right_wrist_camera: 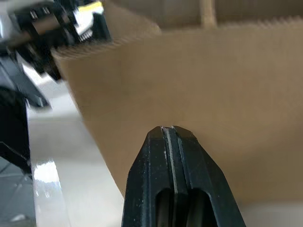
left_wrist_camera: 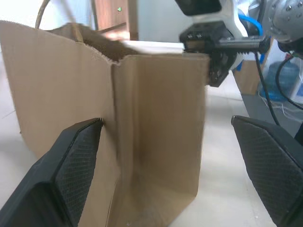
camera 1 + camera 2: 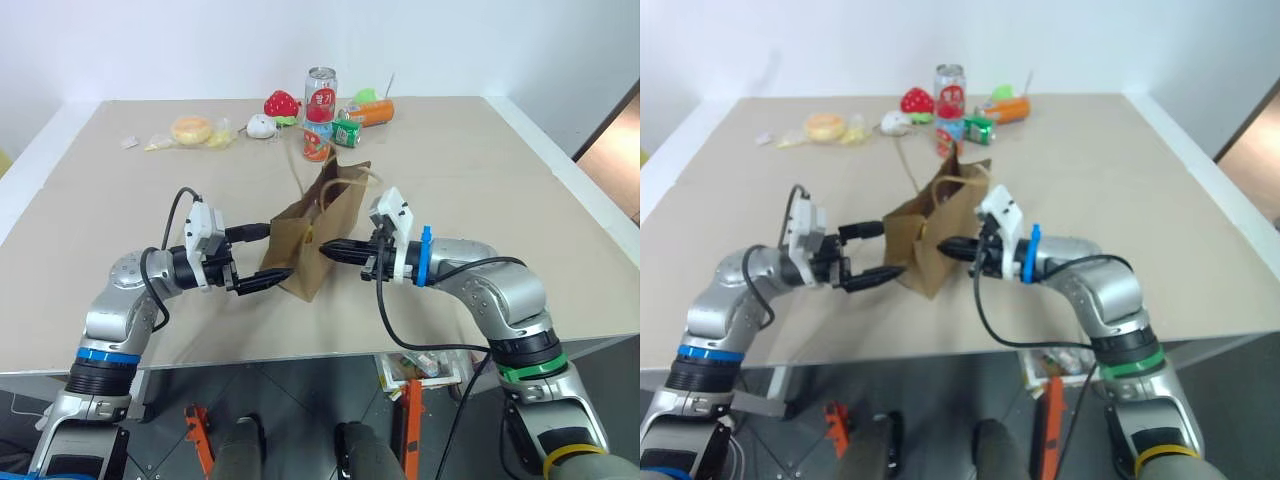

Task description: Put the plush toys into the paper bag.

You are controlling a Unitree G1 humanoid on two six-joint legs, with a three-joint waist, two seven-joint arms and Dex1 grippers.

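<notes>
The brown paper bag [image 3: 325, 215] stands open-topped near the middle of the table, its tan handles [image 3: 345, 180] sticking up. My left gripper [image 3: 262, 255] is open at the bag's left corner. In the left wrist view that corner [image 2: 156, 118] sits between its wide-spread fingers [image 2: 78, 156]. My right gripper [image 3: 328, 250] is shut with nothing in it. Its tip points at the bag's right wall [image 1: 213, 80], close to it or touching. The plush toys are at the table's far side.
At the table's far side stand a soda can [image 3: 321, 90], a red strawberry toy [image 3: 283, 103], a small white toy [image 3: 262, 125], a wrapped bun [image 3: 190, 130], a green carton [image 3: 346, 132] and an orange bottle [image 3: 372, 112]. The table's front edge [image 3: 300, 355] runs just below my arms.
</notes>
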